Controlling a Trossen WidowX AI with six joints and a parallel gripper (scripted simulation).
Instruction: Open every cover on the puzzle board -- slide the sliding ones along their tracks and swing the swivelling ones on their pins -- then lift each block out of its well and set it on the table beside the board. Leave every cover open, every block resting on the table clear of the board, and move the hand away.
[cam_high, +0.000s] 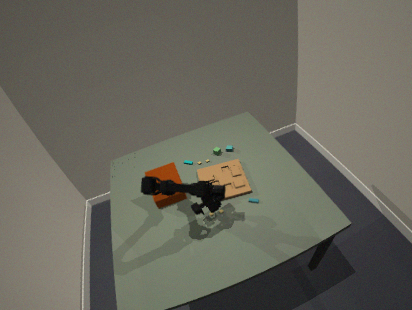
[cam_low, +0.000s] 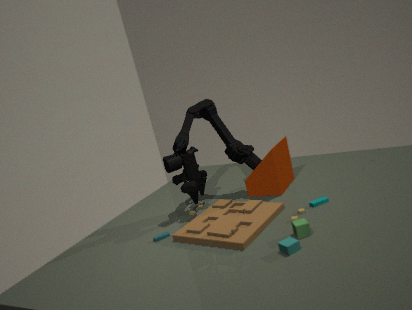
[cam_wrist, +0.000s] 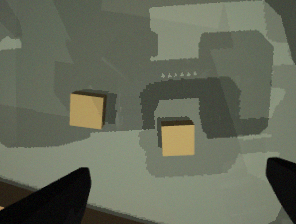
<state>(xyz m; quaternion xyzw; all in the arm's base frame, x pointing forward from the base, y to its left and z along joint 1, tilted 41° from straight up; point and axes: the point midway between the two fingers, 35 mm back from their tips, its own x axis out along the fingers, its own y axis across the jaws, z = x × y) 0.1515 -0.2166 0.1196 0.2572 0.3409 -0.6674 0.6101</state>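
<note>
My gripper (cam_high: 213, 207) (cam_low: 199, 198) (cam_wrist: 177, 171) is open and empty, low over the table beside the board (cam_high: 202, 173) (cam_low: 253, 227) (cam_wrist: 17, 191). In the wrist view a small tan block (cam_wrist: 178, 139) lies ahead between the lines of the spread fingers, and another tan block (cam_wrist: 86, 111) lies left. Tan covers stand raised on the board; small dark gaps show beside them, too small to read fully. On the far side lie a green block (cam_high: 217, 151) (cam_low: 301, 229), a teal block (cam_high: 229, 148) (cam_low: 289, 246) and two more small tan blocks.
A teal bar (cam_high: 254, 200) (cam_low: 161, 237) lies off one board edge; another teal bar (cam_high: 188, 162) (cam_low: 319, 202) lies off the opposite side. A large orange wedge (cam_high: 163, 174) (cam_low: 273, 175) stands beside the board, near the arm's base.
</note>
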